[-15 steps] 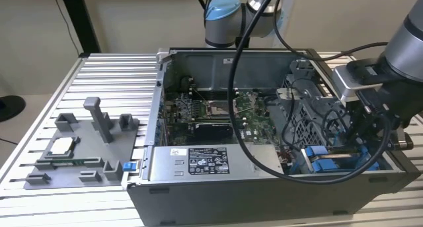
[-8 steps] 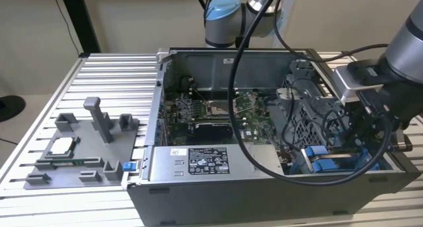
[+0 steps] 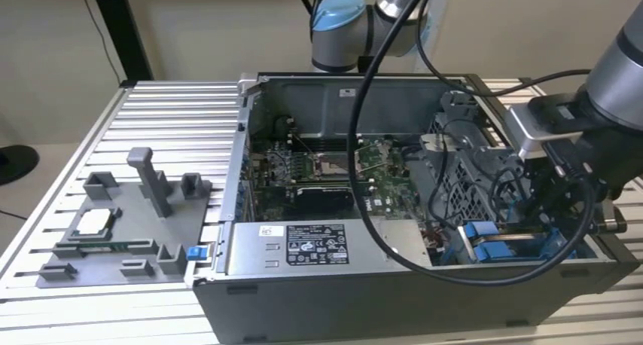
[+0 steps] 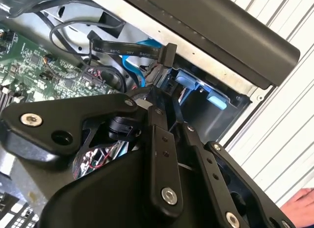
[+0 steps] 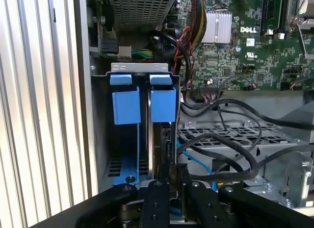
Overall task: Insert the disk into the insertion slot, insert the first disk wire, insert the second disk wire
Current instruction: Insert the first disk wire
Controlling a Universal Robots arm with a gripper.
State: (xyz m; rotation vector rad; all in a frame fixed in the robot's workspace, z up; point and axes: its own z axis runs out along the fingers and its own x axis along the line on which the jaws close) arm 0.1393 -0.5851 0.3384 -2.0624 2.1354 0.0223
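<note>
The disk (image 5: 158,139) stands edge-on in the insertion slot (image 5: 140,67) of the grey metal cage, and its blue carrier end (image 5: 163,104) sits level with a second blue-ended tray (image 5: 126,106) beside it. In the exterior view the two blue ends (image 3: 484,239) show at the case's front right, under my arm. My gripper (image 5: 173,175) is at the disk's rear edge. Its black fingers (image 4: 158,120) are drawn close together on a black wire connector. A flat black wire (image 4: 122,47) and a blue wire (image 4: 131,66) run just beyond the fingertips.
The open computer case (image 3: 241,172) lies on a ribbed aluminium table, with the motherboard (image 3: 321,164) and power supply (image 3: 312,243) inside. Loose black cables (image 5: 230,149) cross the cage beside the gripper. A grey fixture plate (image 3: 120,232) lies to the exterior view's left. A hand (image 4: 300,206) rests on the table.
</note>
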